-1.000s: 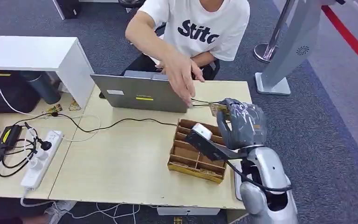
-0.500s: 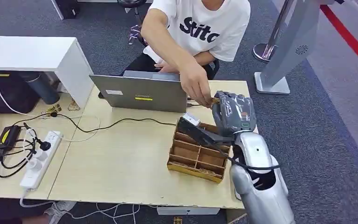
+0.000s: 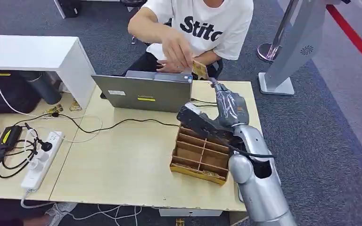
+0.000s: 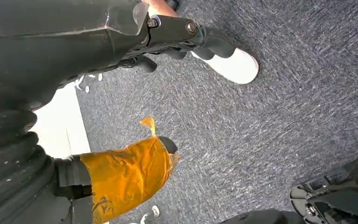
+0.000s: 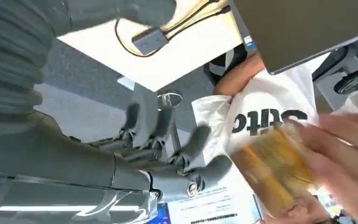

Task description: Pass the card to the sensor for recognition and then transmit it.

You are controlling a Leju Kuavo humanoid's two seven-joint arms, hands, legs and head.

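The small yellow-brown card [image 3: 199,69] sits pinched in the seated person's hand [image 3: 178,48], upper centre; the robot's silver right hand [image 3: 229,107] below, fingers [image 5: 200,136] spread and empty. Best withdraw straight, avoiding the laptop. The brown wooden divided tray [image 3: 201,154] on the desk [image 3: 122,160] looks empty.

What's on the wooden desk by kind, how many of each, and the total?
Laptop: 1
Compartment tray: 1
Power strip: 1
Black adapter: 1
Other things: several
Total: more than 4
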